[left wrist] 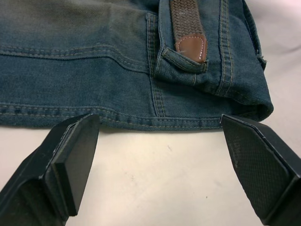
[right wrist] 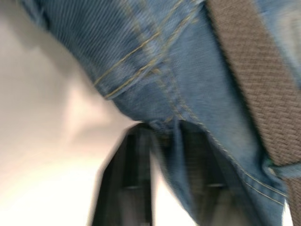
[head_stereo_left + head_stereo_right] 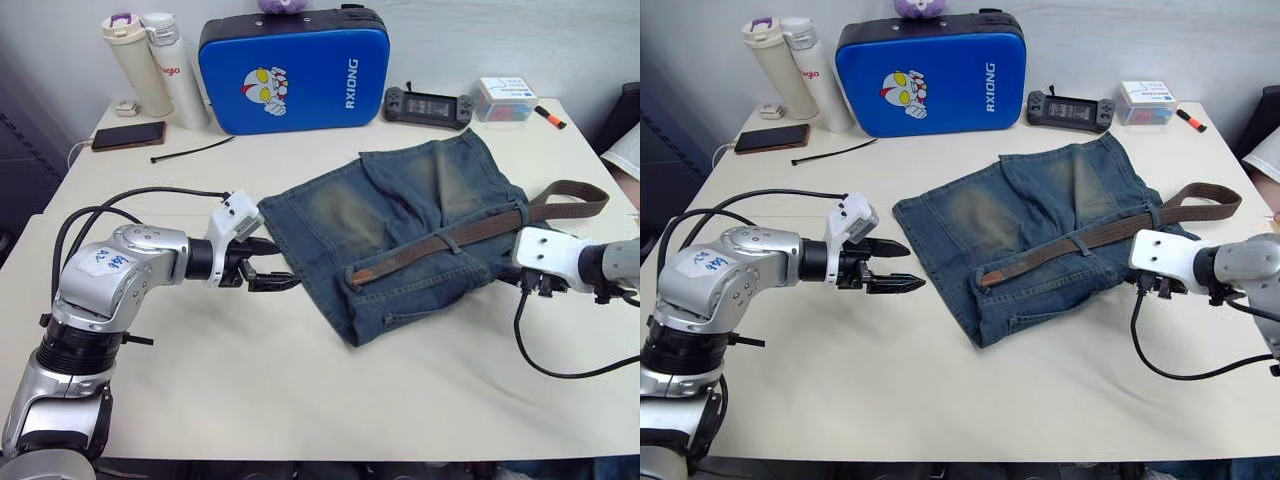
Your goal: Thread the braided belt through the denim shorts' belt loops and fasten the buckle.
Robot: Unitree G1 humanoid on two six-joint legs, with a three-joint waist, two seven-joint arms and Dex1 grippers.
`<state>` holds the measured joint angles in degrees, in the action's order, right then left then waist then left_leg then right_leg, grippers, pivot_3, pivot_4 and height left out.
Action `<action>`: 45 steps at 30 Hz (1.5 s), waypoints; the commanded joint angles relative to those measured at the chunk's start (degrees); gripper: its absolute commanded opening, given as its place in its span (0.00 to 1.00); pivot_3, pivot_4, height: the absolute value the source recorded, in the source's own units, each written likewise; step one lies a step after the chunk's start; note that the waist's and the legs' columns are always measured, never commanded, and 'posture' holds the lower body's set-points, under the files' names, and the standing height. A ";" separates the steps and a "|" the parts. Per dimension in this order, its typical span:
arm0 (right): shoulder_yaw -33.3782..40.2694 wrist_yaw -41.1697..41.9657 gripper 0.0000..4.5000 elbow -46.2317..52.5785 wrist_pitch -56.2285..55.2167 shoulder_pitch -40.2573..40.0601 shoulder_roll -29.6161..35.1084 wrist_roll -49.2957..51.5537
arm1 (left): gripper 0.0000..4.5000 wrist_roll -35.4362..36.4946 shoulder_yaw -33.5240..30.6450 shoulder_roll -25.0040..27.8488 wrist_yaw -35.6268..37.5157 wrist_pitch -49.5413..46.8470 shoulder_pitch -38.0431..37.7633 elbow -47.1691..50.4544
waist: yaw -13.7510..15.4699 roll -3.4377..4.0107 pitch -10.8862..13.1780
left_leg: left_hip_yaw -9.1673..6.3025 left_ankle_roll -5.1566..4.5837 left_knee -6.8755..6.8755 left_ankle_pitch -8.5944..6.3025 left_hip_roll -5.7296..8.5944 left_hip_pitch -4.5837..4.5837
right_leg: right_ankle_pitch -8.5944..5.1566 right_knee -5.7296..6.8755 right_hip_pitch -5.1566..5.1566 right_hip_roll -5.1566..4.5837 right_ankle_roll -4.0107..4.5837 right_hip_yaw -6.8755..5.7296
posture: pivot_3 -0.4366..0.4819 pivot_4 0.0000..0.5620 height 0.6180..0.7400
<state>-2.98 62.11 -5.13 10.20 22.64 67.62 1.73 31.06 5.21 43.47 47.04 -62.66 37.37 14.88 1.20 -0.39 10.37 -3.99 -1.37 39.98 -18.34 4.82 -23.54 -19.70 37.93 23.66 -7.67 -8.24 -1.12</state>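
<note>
The faded denim shorts point(image 3: 400, 200) lie flat on the white table, waistband toward me. The braided belt point(image 3: 480, 230) runs along the waistband under belt loops point(image 3: 455, 240), and its free length curls back off the shorts at the right point(image 3: 585, 195). Its leather tip point(image 1: 190, 47) pokes out of a loop point(image 1: 181, 63). The buckle is hidden. My left gripper point(image 3: 285, 265) hangs open just left of the shorts' corner, fingers point(image 1: 70, 160) wide apart and touching nothing. My right gripper point(image 2: 171, 188) is opening at the shorts' right edge beside the belt.
A blue case point(image 3: 295, 70) stands at the back, with two bottles point(image 3: 150, 65), a phone point(image 3: 128, 135) and a black cable tie point(image 3: 195, 150) to its left. A game console point(image 3: 428, 105), a small box point(image 3: 505, 100) and an orange marker point(image 3: 550, 117) lie back right.
</note>
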 commanded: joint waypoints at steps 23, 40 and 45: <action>44.13 -46.50 1.00 26.33 82.30 9.32 -51.78 57.82 | 1.00 0.18 -0.26 0.11 -0.11 1.27 0.07 1.29 | 0.09 0.03 -0.03 | -0.27 0.26 0.01 -0.05 -0.15 0.01 | -0.02 0.45 0.03 0.03 0.31 0.06 | 0.48 0.27 0.48; 41.71 -79.69 1.00 10.67 75.14 4.49 -54.17 84.70 | 1.00 -0.37 0.44 0.28 -1.07 1.19 1.13 0.88 | -1.39 0.03 -0.03 | -0.15 0.23 -0.04 -0.04 -0.19 0.08 | -0.05 0.72 0.13 0.05 0.36 0.10 | 0.48 0.27 0.48; 36.88 -84.44 1.00 9.14 69.13 4.27 -52.51 92.19 | 1.00 -0.29 0.37 -0.01 -1.51 0.84 1.36 1.09 | -1.42 0.03 -0.03 | -0.15 0.23 -0.04 -0.04 -0.20 0.08 | -0.06 0.72 0.14 0.06 0.37 0.10 | 0.48 0.27 0.48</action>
<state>36.24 -19.75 4.02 83.01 27.00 13.46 88.34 30.95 6.18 43.38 45.82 -61.87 37.65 14.95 -0.22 -0.36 10.34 -4.14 -1.14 39.94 -18.38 4.62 -23.46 -19.75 38.65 23.80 -7.61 -7.87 -1.02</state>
